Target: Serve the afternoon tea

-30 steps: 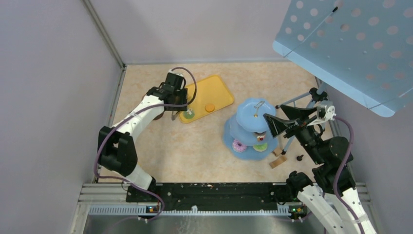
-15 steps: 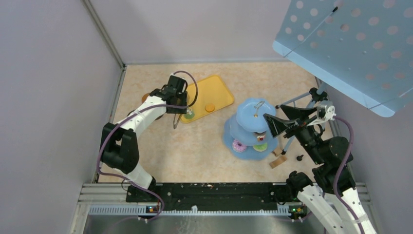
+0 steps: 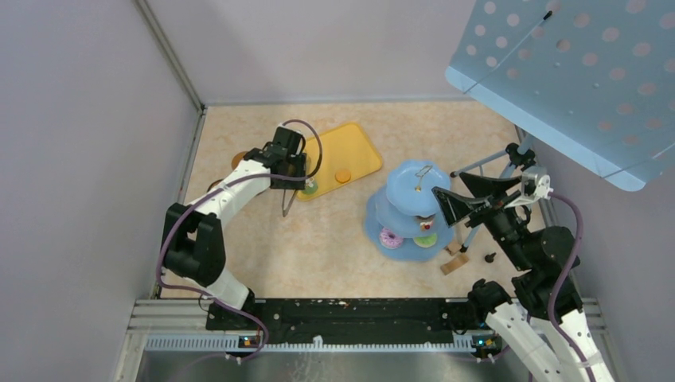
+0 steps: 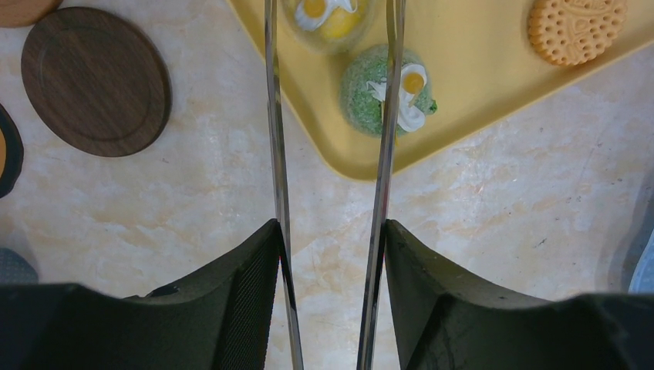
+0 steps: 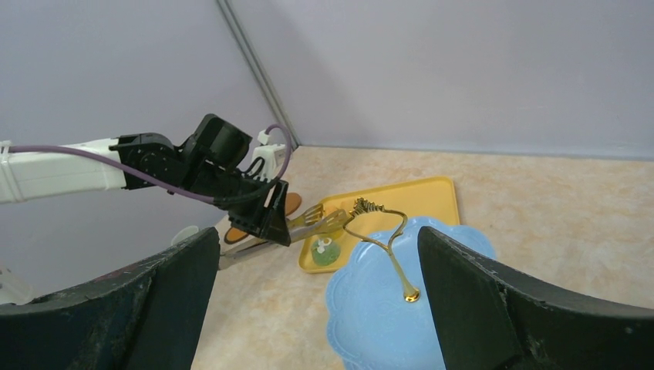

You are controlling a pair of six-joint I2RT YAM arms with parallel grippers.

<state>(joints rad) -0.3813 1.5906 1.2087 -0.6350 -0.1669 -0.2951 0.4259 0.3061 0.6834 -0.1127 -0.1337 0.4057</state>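
My left gripper [image 4: 332,227] is shut on long metal tongs [image 4: 275,154], whose two arms reach out over the yellow tray [image 4: 478,85]. A green cupcake [image 4: 388,91] sits on the tray's near corner, with the right tong arm crossing over it. A yellow cupcake [image 4: 328,15] lies between the tong arms farther on, and an orange biscuit [image 4: 576,29] lies to the right. The pale-blue three-tier stand [image 3: 414,187] carries a pink donut [image 3: 391,238] and a green one [image 3: 426,240] on its bottom tier. My right gripper [image 3: 458,197] hangs open above the stand's right side, holding nothing.
Round brown coasters [image 4: 96,81] lie on the table left of the tray. The stand's gold handle [image 5: 385,239] rises from its top tier [image 5: 370,308]. A small wooden block [image 3: 454,265] lies near the stand's base. Walls close in at the left and back.
My left gripper has moved a little toward the near side with the tongs, which now point over the green cupcake. The right arm has hardly moved.
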